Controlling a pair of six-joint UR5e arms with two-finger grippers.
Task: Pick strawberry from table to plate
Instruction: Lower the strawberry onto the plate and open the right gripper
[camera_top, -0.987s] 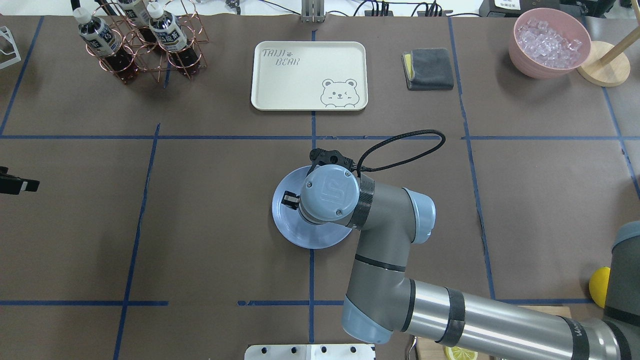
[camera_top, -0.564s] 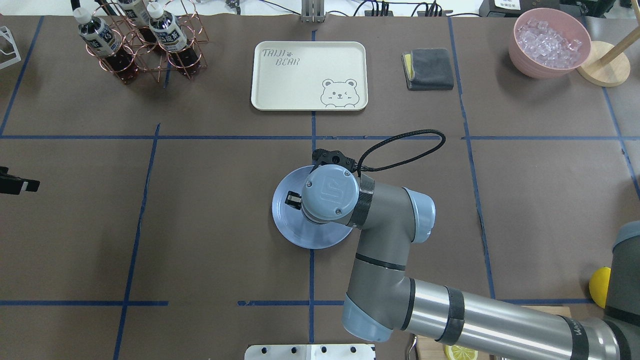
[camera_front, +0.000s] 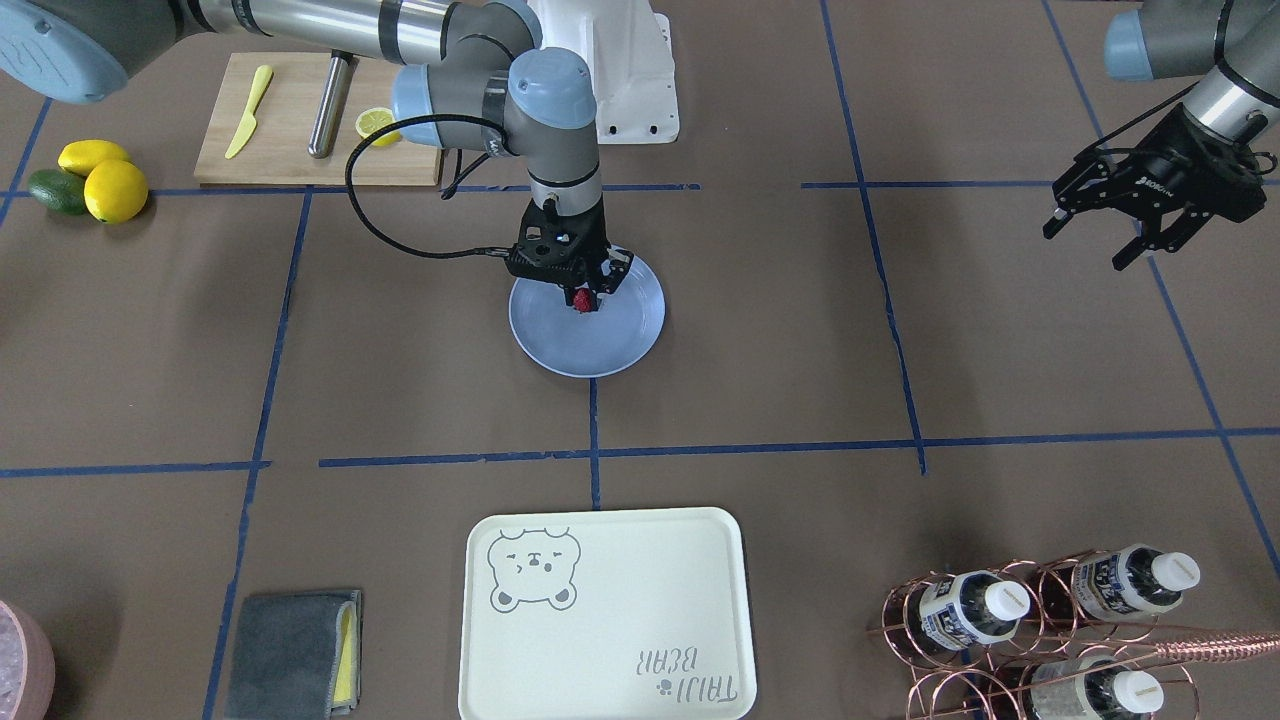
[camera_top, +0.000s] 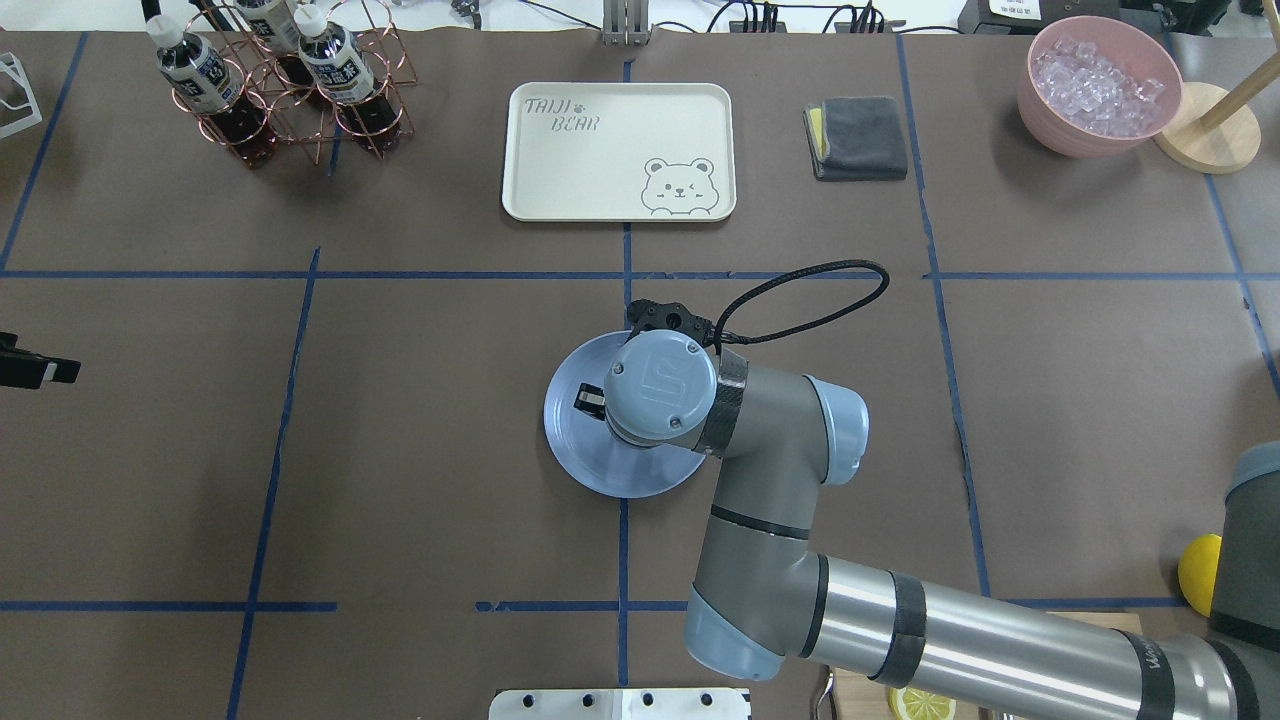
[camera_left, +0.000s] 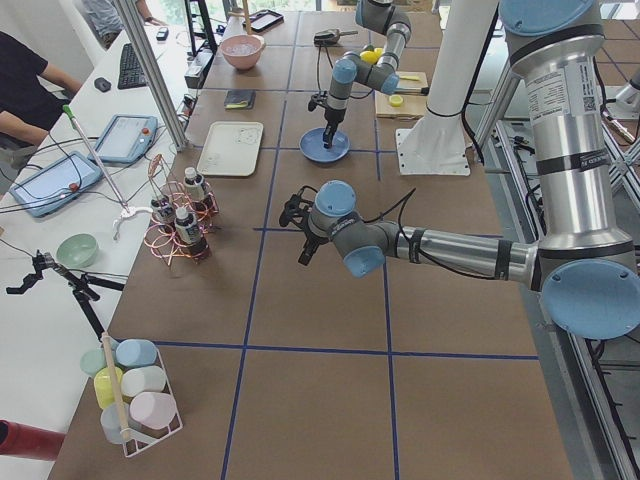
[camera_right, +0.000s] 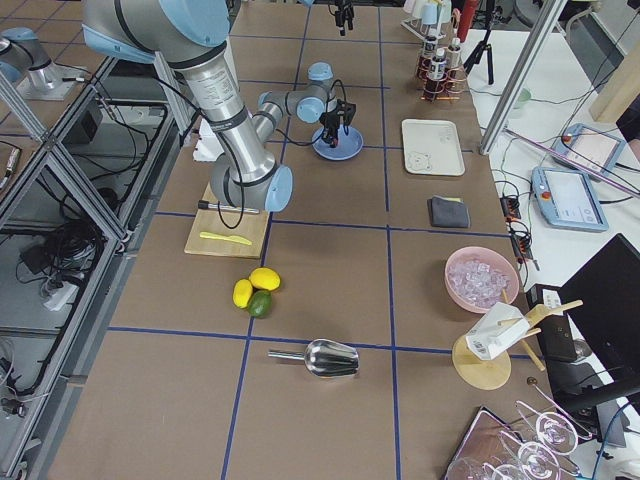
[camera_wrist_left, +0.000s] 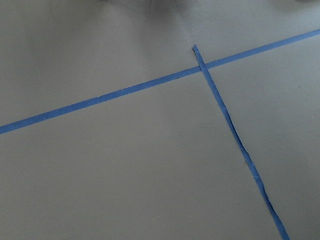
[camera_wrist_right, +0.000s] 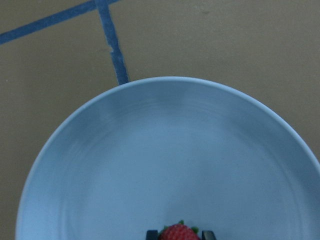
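Note:
The small red strawberry (camera_front: 581, 299) hangs between the fingertips of my right gripper (camera_front: 580, 292), which is shut on it low over the light-blue plate (camera_front: 600, 352). In the right wrist view the strawberry (camera_wrist_right: 178, 233) shows at the bottom edge between two dark fingertips, over the plate (camera_wrist_right: 150, 150). From overhead the wrist covers the berry, and only the plate (camera_top: 600, 470) and one finger (camera_top: 589, 400) show. My left gripper (camera_front: 1135, 228) hovers open and empty far off over the brown paper table (camera_front: 900, 330).
A cream bear tray (camera_top: 618, 150) lies beyond the plate. A copper rack of bottles (camera_top: 280, 80), a grey cloth (camera_top: 858, 137) and a pink bowl of ice (camera_top: 1098, 85) line the far side. Lemons and an avocado (camera_front: 90, 180) sit near a cutting board (camera_front: 300, 120).
My right wrist has shifted slightly over the plate, the visible finger sliding a little toward the plate's middle. The left arm has not moved.

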